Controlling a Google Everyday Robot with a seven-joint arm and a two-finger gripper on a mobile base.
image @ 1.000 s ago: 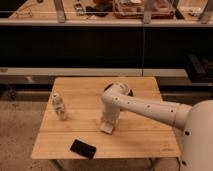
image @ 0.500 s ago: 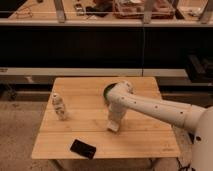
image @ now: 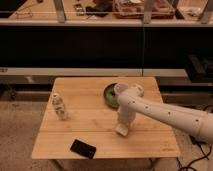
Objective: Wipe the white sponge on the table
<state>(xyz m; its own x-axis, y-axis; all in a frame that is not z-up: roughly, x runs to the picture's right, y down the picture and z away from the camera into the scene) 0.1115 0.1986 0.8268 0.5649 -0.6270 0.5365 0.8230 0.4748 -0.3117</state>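
Note:
The white sponge (image: 121,132) is a small cream block lying flat on the table (image: 80,125), right of the middle and toward the front. My gripper (image: 123,126) points straight down onto it, shut on the sponge and pressing it against the planks. The white arm reaches in from the right and hides the sponge's top.
A dark green bowl (image: 109,95) sits at the back of the table, partly behind my arm, with a white cup (image: 137,90) in it. A small clear bottle stands at the left. A black phone (image: 82,148) lies near the front edge.
My gripper has slid to the right across the table, and the white sponge has moved with it. The bottle, phone and bowl have stayed put.

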